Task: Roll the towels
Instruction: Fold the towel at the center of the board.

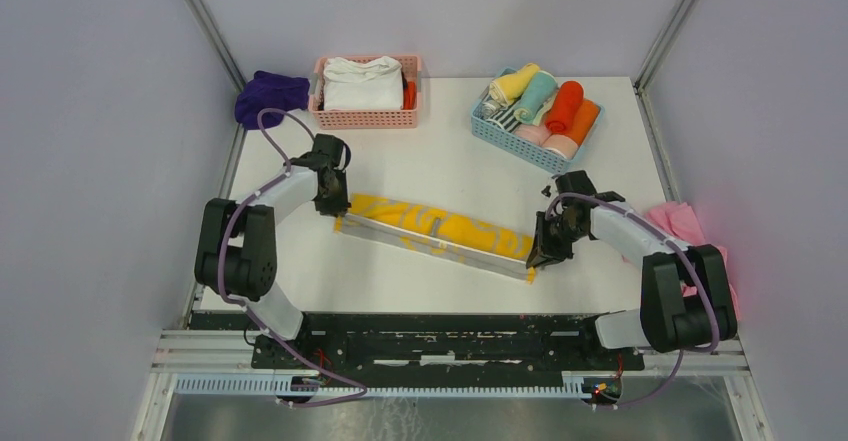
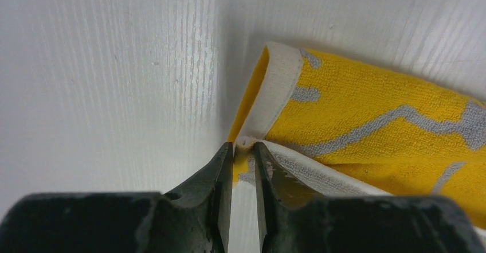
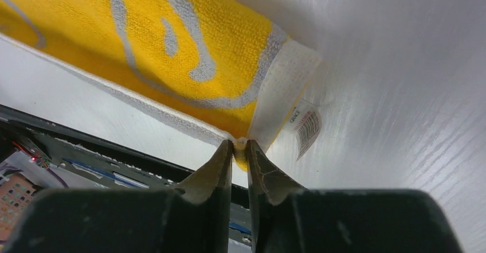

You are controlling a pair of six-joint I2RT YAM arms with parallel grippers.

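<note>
A yellow towel point(image 1: 440, 229) with grey pattern and white border lies folded in a long strip across the table's middle. My left gripper point(image 1: 335, 204) is shut on its left corner, seen in the left wrist view point(image 2: 243, 146), with the towel point(image 2: 378, 127) stretching right. My right gripper point(image 1: 540, 253) is shut on its right corner, seen in the right wrist view point(image 3: 239, 144), with the towel point(image 3: 172, 52) stretching left and a barcode tag point(image 3: 306, 128) hanging at the corner. The strip is held taut between both grippers, its near edge lifted.
A pink basket point(image 1: 366, 91) with folded white towels stands at the back left, a purple towel point(image 1: 268, 96) beside it. A blue basket point(image 1: 535, 111) holds several rolled towels at the back right. A pink towel point(image 1: 690, 229) lies by the right arm.
</note>
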